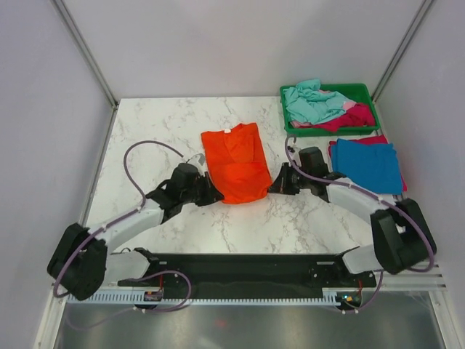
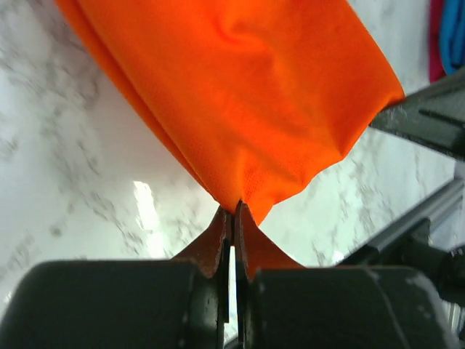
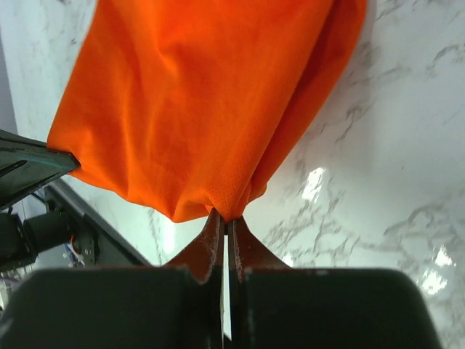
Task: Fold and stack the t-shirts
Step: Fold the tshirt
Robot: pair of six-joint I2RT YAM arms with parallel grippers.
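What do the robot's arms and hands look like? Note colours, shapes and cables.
The left arm and right arm match: white links between bulky black joints. The left hand and right hand are black-bodied, with two fingers tapering to thin tips. A purple cable loops beside each arm.

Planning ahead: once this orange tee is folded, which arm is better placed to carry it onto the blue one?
Right, probably: the right gripper pinches the orange tee at its corner nearest the blue tee; the left gripper pinches the opposite corner, across the shirt.
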